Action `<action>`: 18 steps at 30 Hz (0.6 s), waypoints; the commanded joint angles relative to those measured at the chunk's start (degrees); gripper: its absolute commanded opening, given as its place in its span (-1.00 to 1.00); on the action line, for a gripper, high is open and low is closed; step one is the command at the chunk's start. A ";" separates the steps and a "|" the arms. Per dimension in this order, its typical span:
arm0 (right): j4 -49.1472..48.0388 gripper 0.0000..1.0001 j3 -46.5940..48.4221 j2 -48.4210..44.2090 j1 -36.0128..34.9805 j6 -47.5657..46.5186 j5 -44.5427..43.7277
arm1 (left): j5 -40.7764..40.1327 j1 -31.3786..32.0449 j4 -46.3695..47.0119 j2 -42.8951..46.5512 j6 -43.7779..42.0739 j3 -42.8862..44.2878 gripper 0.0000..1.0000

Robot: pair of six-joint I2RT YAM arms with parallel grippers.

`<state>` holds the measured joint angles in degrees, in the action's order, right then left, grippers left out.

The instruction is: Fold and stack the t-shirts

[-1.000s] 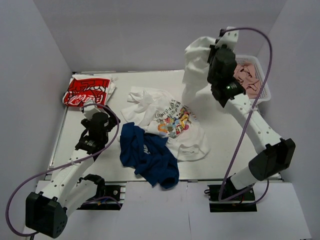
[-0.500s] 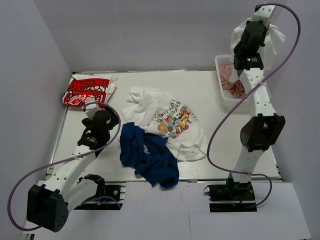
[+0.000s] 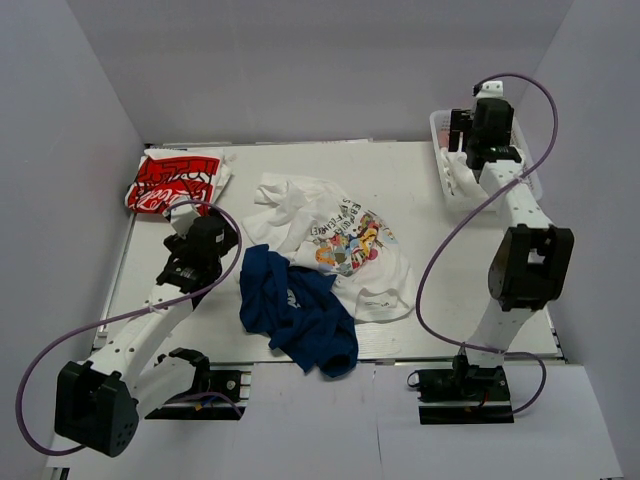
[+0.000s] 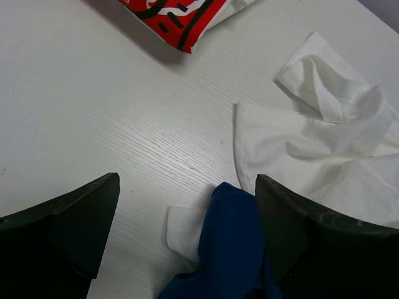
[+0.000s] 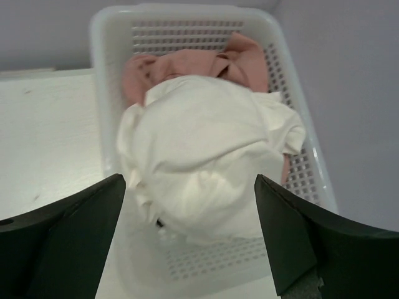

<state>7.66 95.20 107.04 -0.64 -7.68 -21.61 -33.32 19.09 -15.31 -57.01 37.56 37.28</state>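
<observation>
At the counter's far right corner, the right gripper (image 5: 189, 184) is hovering wide open and empty over the basket (image 5: 187, 18), where a bunched white tee (image 5: 199, 143) is hiding most of a pink cloth (image 5: 187, 59). The left gripper (image 4: 187, 180) is gaping empty beside the navy tee (image 4: 230, 243), mid-counter.

Navy tee (image 3: 297, 318) overlaps white printed tee (image 3: 345, 238) mid-table, red-and-white tee (image 3: 175, 182) far left, right gripper (image 3: 478, 150) seemingly above basket (image 3: 437, 121).

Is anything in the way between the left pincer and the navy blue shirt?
Nothing visible. The left pincer is open above the table, and the edge of the navy blue shirt shows directly between its fingers.
</observation>
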 commanded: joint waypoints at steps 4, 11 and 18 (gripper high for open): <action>6.89 0.81 -5.37 -13.09 -4.61 2.67 22.89 | -6.32 -0.20 -7.28 1.72 6.99 3.59 0.98; 5.09 0.81 -13.10 -7.12 -16.75 7.24 25.39 | -2.98 -0.20 -5.60 3.40 5.07 2.89 0.98; 3.50 0.81 -15.39 3.51 -26.59 9.35 17.31 | -2.98 -0.20 -5.08 7.26 5.07 1.13 0.98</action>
<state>11.92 80.55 109.69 -25.15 -0.69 -0.56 -36.38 19.03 -20.18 -52.16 42.26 38.72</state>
